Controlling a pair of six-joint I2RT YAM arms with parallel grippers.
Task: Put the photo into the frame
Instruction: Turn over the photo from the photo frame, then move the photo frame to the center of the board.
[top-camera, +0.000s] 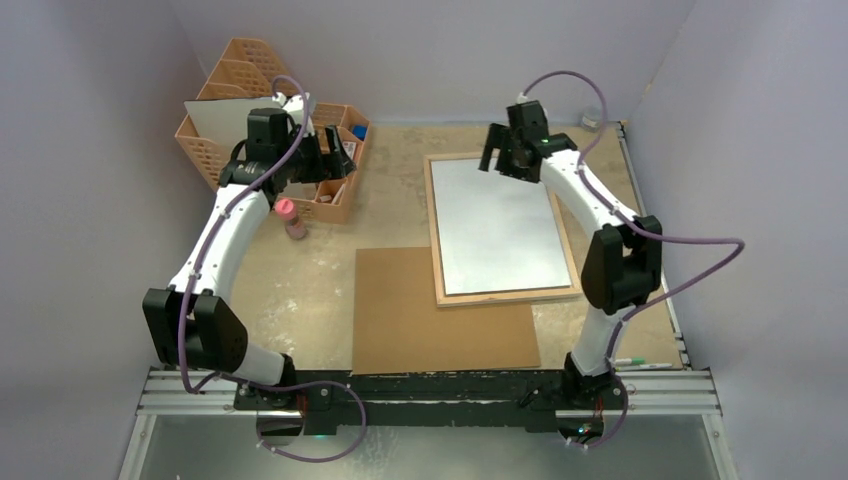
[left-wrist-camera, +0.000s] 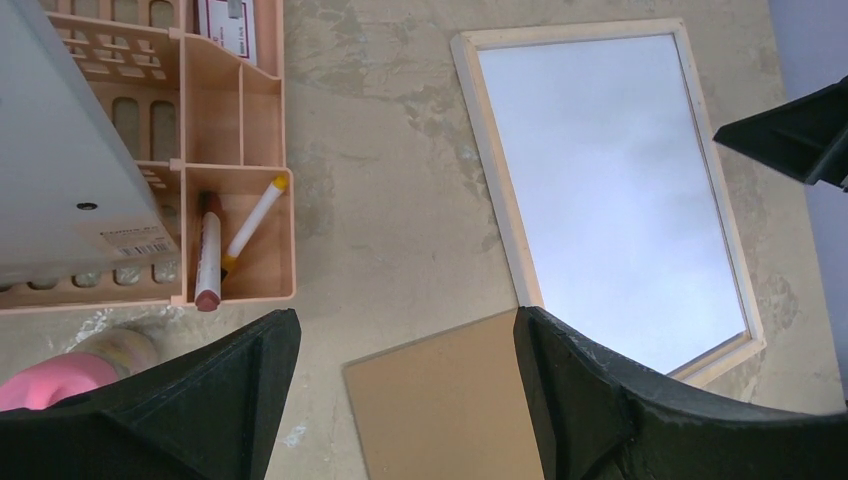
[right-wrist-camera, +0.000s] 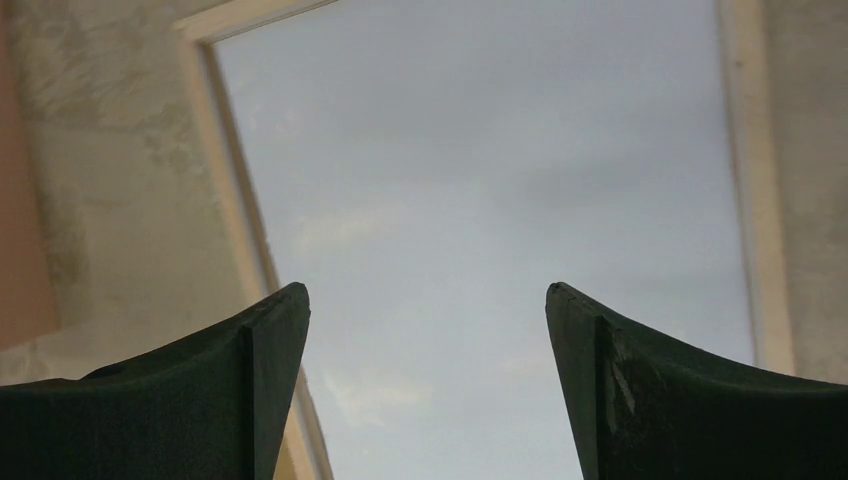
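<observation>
The frame (top-camera: 437, 240) lies flat on the table right of centre, its light wood rim facing up. An opaque grey-white sheet fills the rim; it looks like the photo (top-camera: 497, 225) lying face down, and no dark picture side shows. My right gripper (top-camera: 495, 163) hovers open over the frame's far end, nothing between its jaws. In the right wrist view the right gripper (right-wrist-camera: 426, 290) has only the photo (right-wrist-camera: 480, 180) and the frame's rim (right-wrist-camera: 235, 200) below it. My left gripper (top-camera: 338, 165) is open and empty beside the organiser. The left wrist view shows that gripper (left-wrist-camera: 405, 315) above bare table, left of the frame (left-wrist-camera: 495, 190).
A brown fibreboard sheet (top-camera: 440, 310) lies in front of the frame, its far edge tucked under the frame's near left corner. A peach lattice organiser (top-camera: 235, 75) with a white board (top-camera: 225, 120) and a pen tray (left-wrist-camera: 240, 150) stands at the back left. A pink-capped bottle (top-camera: 290, 218) stands nearby.
</observation>
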